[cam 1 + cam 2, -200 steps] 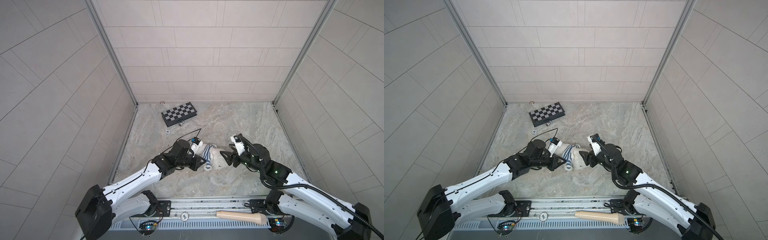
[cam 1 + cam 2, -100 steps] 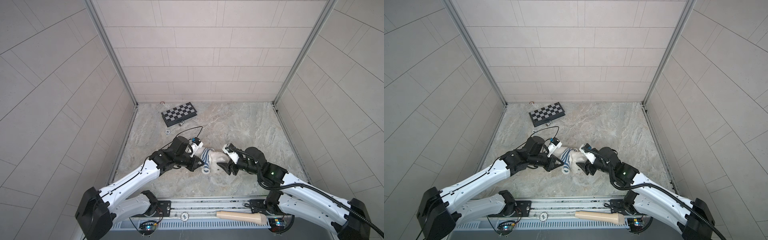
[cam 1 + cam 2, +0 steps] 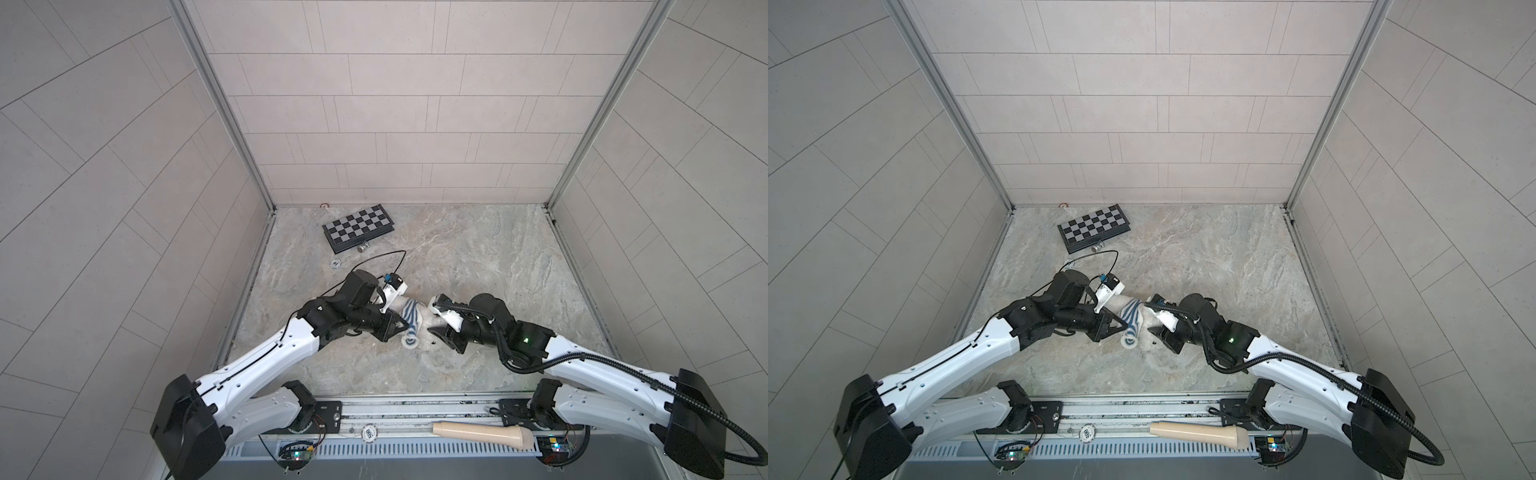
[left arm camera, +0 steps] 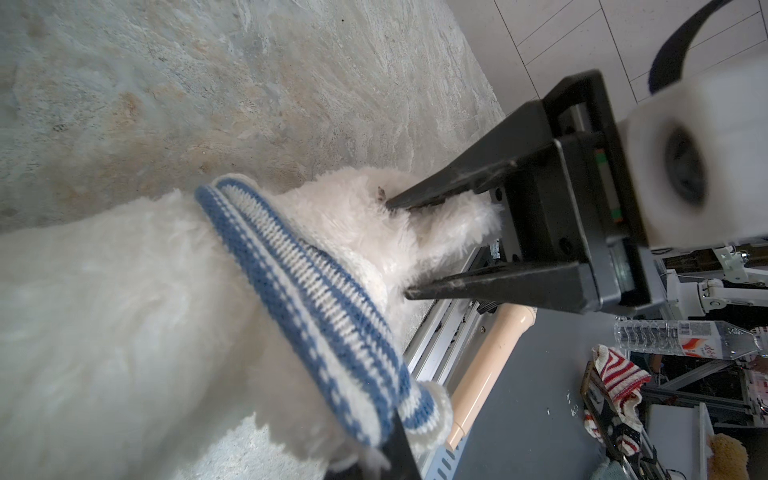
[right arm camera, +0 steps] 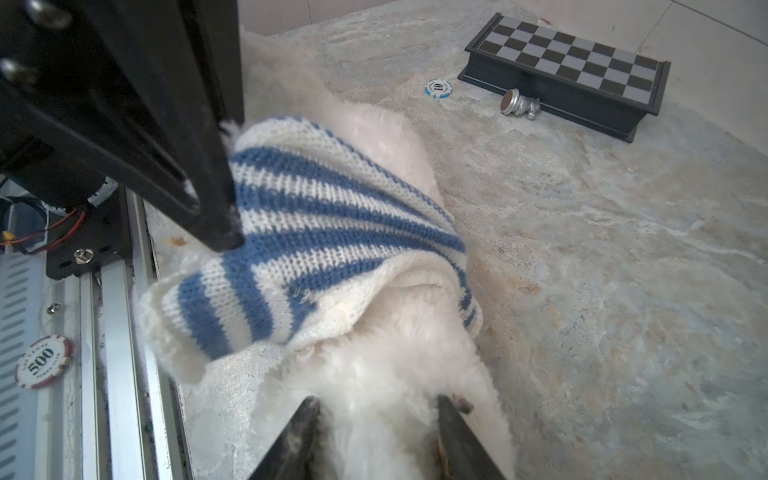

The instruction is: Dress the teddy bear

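Right tool (image 5: 378, 409): a second ago wide open and clear of the teddy bear (image 5: 395, 365). Now it is in, jaws narrowed onto the fluffy end nearest it, with fur pressed on both sides. Left tool (image 5: 216, 232) unchanged: together, pinching the striped shirt (image 5: 316, 216).

Judgement: the bear is now anchored, so the shirt can be drawn along the body.

The bear lies on the bench (image 3: 478, 257) between the tools. Its long axis runs tool to tool, shirted end toward the left tool. Which end is the head: cannot tell.
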`<move>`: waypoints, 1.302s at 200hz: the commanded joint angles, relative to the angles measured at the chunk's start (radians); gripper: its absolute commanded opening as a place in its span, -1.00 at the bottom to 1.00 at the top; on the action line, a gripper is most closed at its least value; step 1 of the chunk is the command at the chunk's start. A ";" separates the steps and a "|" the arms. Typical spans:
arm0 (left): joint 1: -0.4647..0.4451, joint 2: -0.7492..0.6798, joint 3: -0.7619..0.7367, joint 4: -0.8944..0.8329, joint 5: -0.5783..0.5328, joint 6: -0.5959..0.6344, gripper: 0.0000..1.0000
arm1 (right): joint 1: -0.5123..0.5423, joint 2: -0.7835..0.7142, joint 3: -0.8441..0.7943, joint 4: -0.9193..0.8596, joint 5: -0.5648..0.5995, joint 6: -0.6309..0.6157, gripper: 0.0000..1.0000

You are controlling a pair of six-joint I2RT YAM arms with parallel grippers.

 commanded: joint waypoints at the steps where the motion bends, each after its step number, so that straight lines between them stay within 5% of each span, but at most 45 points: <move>1: 0.004 -0.021 0.035 0.010 -0.006 0.015 -1.00 | 0.008 -0.003 0.019 0.007 0.034 -0.033 -0.45; 26: 0.010 -0.023 0.033 0.012 -0.038 0.007 -1.00 | 0.009 0.001 0.019 0.002 0.037 -0.046 -0.80; 40: 0.025 -0.026 0.021 0.031 -0.041 -0.006 -0.66 | 0.010 0.004 0.014 0.011 0.027 -0.047 -1.00; 64: 0.051 -0.040 0.000 0.052 -0.040 -0.017 -0.17 | 0.009 0.009 0.004 0.029 0.003 -0.049 -1.00; 93: 0.078 -0.096 -0.055 0.080 -0.046 -0.033 0.06 | 0.008 -0.012 -0.029 0.085 -0.020 -0.028 -1.00; 140: 0.116 -0.184 -0.187 0.132 -0.070 -0.071 -0.40 | 0.001 -0.029 -0.046 0.145 -0.037 0.019 -1.00; 189: 0.106 -0.332 -0.183 0.096 -0.140 -0.059 -0.16 | -0.002 -0.008 -0.028 0.134 -0.036 0.035 -1.00; 260: -0.041 -0.201 -0.042 0.089 -0.256 -0.152 -0.54 | -0.002 -0.016 -0.029 0.126 -0.021 0.045 -1.00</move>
